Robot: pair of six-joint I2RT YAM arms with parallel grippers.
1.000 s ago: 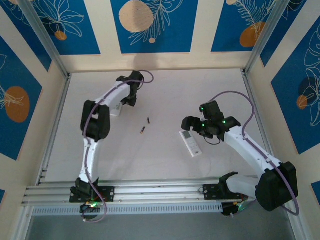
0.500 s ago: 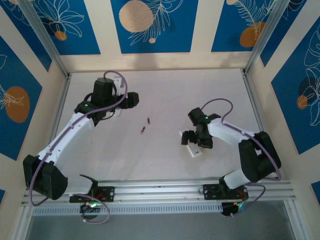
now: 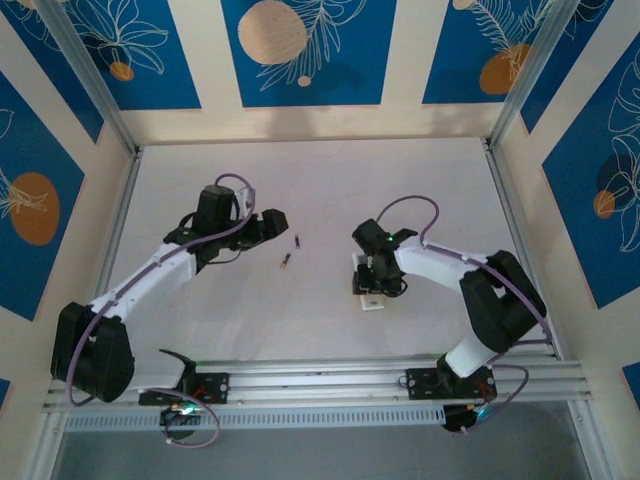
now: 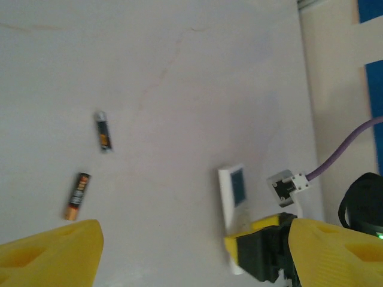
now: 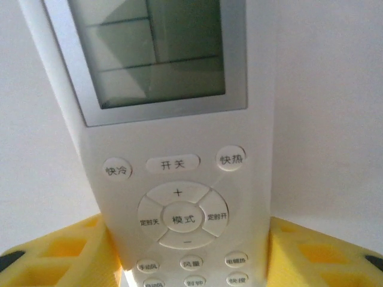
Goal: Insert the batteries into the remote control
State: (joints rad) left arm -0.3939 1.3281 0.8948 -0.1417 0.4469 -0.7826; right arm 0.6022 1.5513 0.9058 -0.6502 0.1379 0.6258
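Note:
The white remote control [image 3: 369, 293] lies on the table right of centre, face up, with its screen [image 5: 152, 51] and buttons toward my right wrist camera. My right gripper [image 3: 372, 272] is shut on it, a yellow finger [image 5: 57, 254] pressed to each long side. Two batteries lie loose in the middle: one with a silver tip [image 3: 297, 241] [image 4: 103, 131], one with an orange end [image 3: 286, 261] [image 4: 77, 196]. My left gripper [image 3: 273, 222] [image 4: 191, 263] hovers open just left of them, nothing between its fingers. The remote control [image 4: 233, 200] also appears in the left wrist view.
The white tabletop [image 3: 330, 180] is walled by blue and cream panels. An aluminium rail [image 3: 320, 385] carrying both arm bases runs along the near edge. The right wrist's camera block and purple cable [image 4: 288, 185] sit just past the remote.
My right gripper moved left over the remote and closed on its sides, and the remote turned. My left arm swung in from the back left toward the batteries and its jaws widened.

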